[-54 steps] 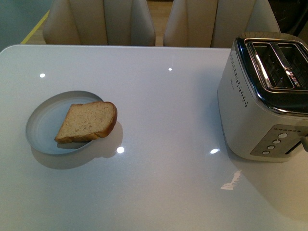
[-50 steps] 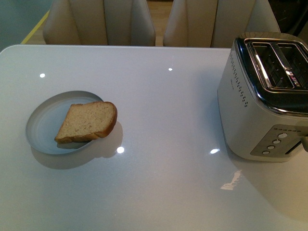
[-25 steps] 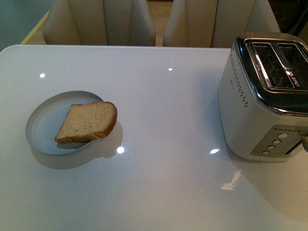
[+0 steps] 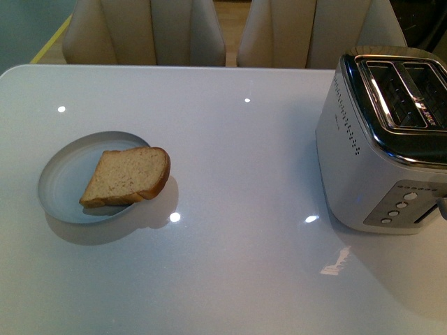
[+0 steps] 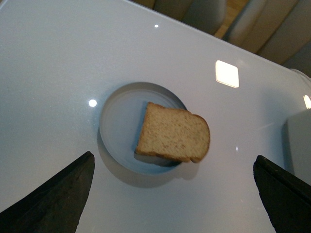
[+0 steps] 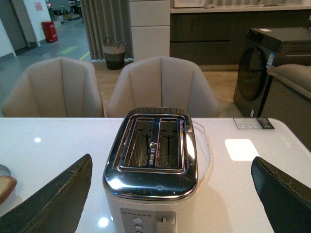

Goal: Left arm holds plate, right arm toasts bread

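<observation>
Over the white table [image 4: 244, 153], left end effector [image 5: 173, 160] and right end effector [image 6: 171, 158] gape wide.

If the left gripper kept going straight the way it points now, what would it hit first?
Probably the bread, which sits on the plate dead ahead of the left gripper in its wrist view, though depth is hard to judge.
</observation>
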Robot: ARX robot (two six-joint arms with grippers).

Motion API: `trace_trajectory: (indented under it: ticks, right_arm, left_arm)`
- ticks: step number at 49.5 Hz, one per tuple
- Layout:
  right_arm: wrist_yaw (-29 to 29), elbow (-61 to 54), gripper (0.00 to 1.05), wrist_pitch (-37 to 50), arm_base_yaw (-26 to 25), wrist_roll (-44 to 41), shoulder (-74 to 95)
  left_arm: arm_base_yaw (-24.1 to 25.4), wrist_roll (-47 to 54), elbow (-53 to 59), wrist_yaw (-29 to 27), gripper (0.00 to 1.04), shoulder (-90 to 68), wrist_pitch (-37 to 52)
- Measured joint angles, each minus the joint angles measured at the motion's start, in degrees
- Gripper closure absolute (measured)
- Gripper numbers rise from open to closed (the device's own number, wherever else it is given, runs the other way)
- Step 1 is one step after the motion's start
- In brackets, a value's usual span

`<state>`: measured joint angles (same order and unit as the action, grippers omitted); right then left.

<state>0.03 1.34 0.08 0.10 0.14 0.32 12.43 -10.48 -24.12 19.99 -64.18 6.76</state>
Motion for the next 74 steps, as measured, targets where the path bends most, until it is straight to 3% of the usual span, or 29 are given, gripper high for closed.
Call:
trace_trajectory:
  ticks: [11, 27, 74]
  right_arm:
    - [-0.02, 0.02, 0.09, 0.0, 0.0, 0.02, 0.0]
    - [-0.02, 0.02, 0.09, 0.0, 0.0, 0.02, 0.0]
    - [-0.02, 0.02, 0.09, 0.0, 0.0, 0.02, 0.0]
  left_arm:
    - [-2.34, -5.68, -13.55, -5.92, 0.07, -26.88, 8.74]
    - [-2.56, -9.25, -25.79, -11.26, 0.07, -51.32, 9.38]
    - [-6.75, -11.5, -37.42, -17.31, 0.1, -73.55, 9.16]
